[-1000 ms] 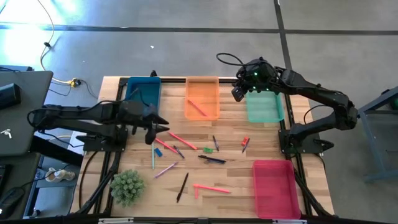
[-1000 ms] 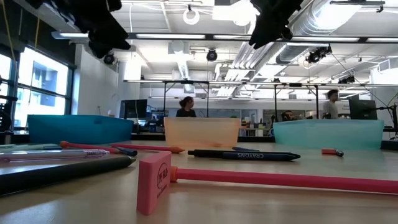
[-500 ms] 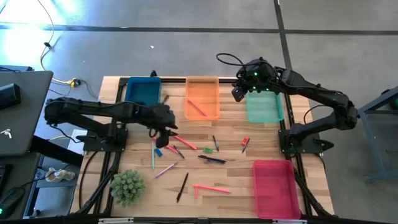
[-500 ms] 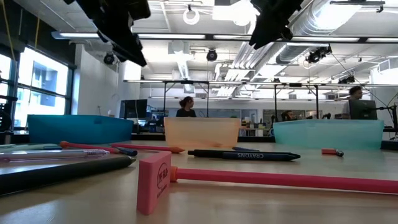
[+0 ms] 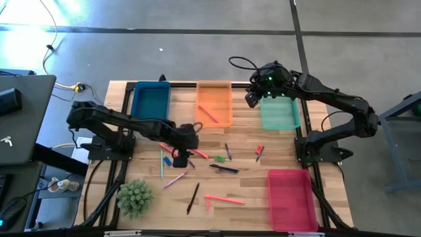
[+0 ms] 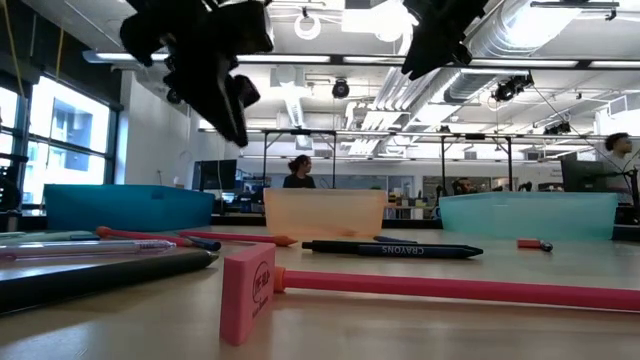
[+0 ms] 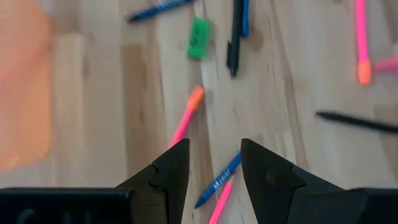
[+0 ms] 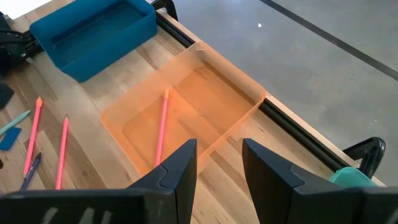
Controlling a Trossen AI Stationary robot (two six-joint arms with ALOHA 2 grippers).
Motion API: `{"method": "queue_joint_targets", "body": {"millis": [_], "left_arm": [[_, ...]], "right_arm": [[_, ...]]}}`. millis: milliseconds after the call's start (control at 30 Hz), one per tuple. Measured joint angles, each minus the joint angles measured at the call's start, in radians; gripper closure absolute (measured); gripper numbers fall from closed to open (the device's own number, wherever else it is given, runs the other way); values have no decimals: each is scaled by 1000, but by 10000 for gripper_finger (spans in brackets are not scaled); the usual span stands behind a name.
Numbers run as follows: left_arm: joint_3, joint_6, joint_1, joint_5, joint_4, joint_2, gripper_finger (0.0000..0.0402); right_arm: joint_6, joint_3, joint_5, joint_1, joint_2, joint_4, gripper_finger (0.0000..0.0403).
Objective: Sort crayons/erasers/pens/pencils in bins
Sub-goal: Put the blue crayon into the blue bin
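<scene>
While left end effector [image 5: 186,141] hangs parted, empty, over pink sticks and pens [image 5: 225,168] mid-desk [image 5: 247,187] | green eraser [image 7: 199,46] just ahead | right end effector [image 5: 252,99] parted, empty, between orange bin [image 5: 214,86] and teal bin [image 5: 279,122]

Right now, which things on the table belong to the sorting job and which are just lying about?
For the job:
- blue bin, orange bin, teal bin, red-pink bin
- green eraser
- black pen
- salmon-pink sticks

Lying about:
- potted plant
- laptop, off the table
</scene>
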Motion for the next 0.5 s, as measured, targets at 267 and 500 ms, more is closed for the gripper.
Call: {"method": "queue_joint_targets", "body": {"millis": [267, 500], "left_arm": [[40, 48, -58, -1, -9, 127, 271], [79, 103, -97, -35, -15, 213, 271]], "right_arm": [[16, 0, 0, 0, 0, -3, 282], [16, 0, -1, 0, 1, -6, 282]]}}
